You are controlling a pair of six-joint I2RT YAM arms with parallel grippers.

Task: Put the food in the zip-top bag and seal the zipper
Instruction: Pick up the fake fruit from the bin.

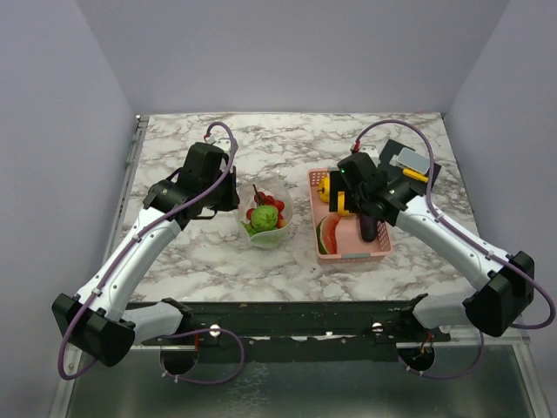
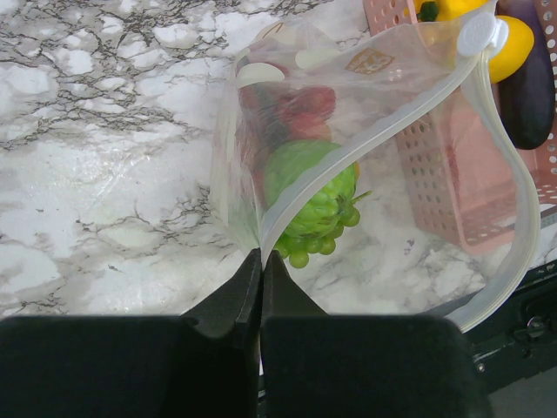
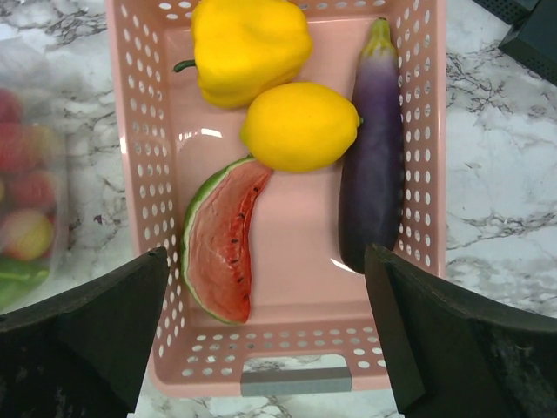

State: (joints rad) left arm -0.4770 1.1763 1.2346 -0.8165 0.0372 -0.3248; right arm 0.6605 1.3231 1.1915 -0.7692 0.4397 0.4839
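pinching the near corner of the zip-top bag (image 2: 287, 104), the left gripper (image 2: 261, 261) has its fingers pressed flat together on the film. from there the zipper (image 2: 383, 131) runs off toward 2 o'clock, and the mouth gapes open beside it. through the cloudy plastic i can make out a green lumpy fruit (image 2: 305, 174) with small green grapes (image 2: 305, 248) under it, and red shapes behind that look like strawberries (image 2: 300, 104), though the film blurs them too much to count.

from above, the bag stands near the middle of the marble surface (image 1: 174, 148), and the pink basket (image 3: 139, 131) sits just beside it at 3 o'clock. the right gripper (image 3: 265, 287) hangs over the basket with its fingers spread wide, holding nothing. under it lie a yellow pepper (image 3: 248, 43) at 12 o'clock, a lemon (image 3: 300, 126) touching it in the centre, a purple aubergine (image 3: 374, 165) along the 3 o'clock wall, and a watermelon slice (image 3: 222, 239) at 7 o'clock. in the overhead view the right arm hides part of the basket's contents, and in the right wrist view the bag is only a blurred sliver cut off at 9 o'clock.
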